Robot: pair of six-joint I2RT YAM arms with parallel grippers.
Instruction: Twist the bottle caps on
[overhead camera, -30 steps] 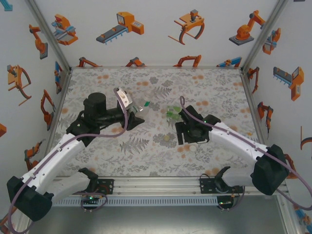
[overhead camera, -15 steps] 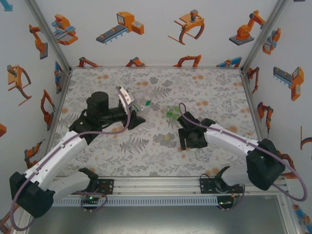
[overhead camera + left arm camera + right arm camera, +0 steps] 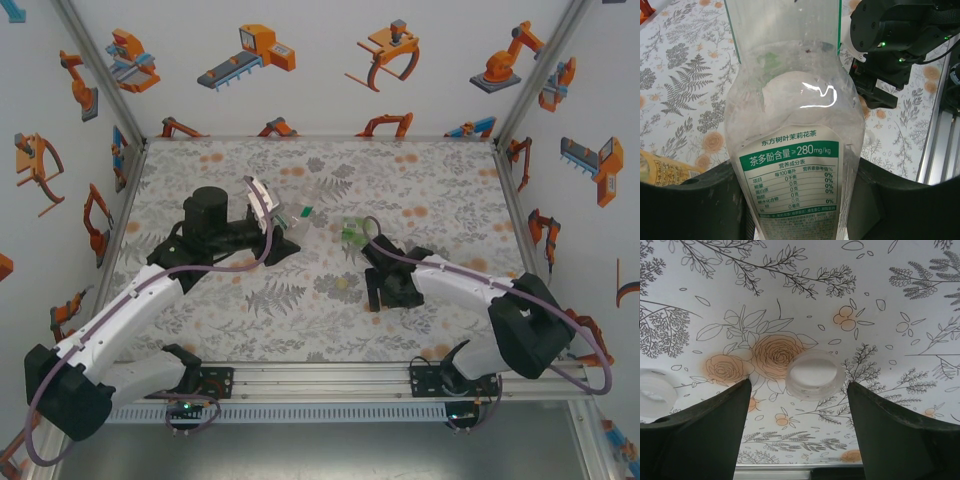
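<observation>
bottle [image 3: 795,125]: thin clear plastic, glossy, with a bright glare streak; its green-and-white printed label film is smooth
bottle cap [image 3: 815,374]: translucent whitish plastic, finely ribbed around the rim, dull sheen
second cap [image 3: 654,392]: the same pale ribbed plastic
table cover [image 3: 880,300]: matt floral-printed sheet, possibly cloth or paper
right gripper fingers [image 3: 700,435]: matt dark plastic, slightly grained
front rail [image 3: 320,378]: bare brushed metal
right arm shell [image 3: 465,285]: smooth white plastic, satin
</observation>
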